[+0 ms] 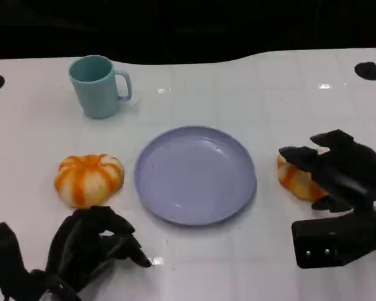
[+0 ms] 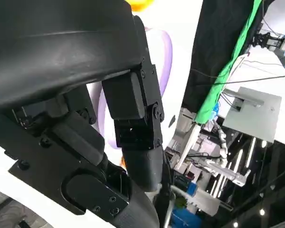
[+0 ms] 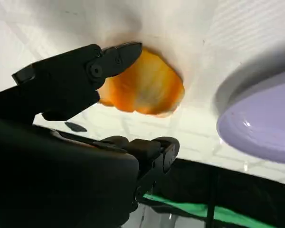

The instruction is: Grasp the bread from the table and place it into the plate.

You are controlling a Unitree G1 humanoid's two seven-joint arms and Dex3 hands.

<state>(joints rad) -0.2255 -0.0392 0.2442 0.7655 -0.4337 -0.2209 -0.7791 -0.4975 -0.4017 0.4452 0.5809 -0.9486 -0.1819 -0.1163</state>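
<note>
Reaching over the bread (image 1: 294, 179) at the right side of the desk (image 1: 250, 88), the right hand (image 1: 338, 169) sits on top of it with fingers (image 3: 69, 78) spread around the loaf, not clearly clamped; right wrist view shows one finger above the orange crust and another below, with the bread apparently still lying on the desk, so I judge this a grasp being set up, not a lift. Bread is just beside the lavender plate (image 1: 195, 174), to its right, apart from the rim, so the carry should be short. Plate sits mid-desk with nothing on it. Left hand (image 1: 91, 248) rests low at the near left, fingers curled in, holding nothing, looks parked out of the way. A second orange-striped bun (image 1: 89, 179) lies left of the plate, just beyond that hand, untouched. Teal mug (image 1: 97, 84) stands upright at the far left, well apart from the action. Risk: soft crust may squash or slip if the fingers close unevenly.
</note>
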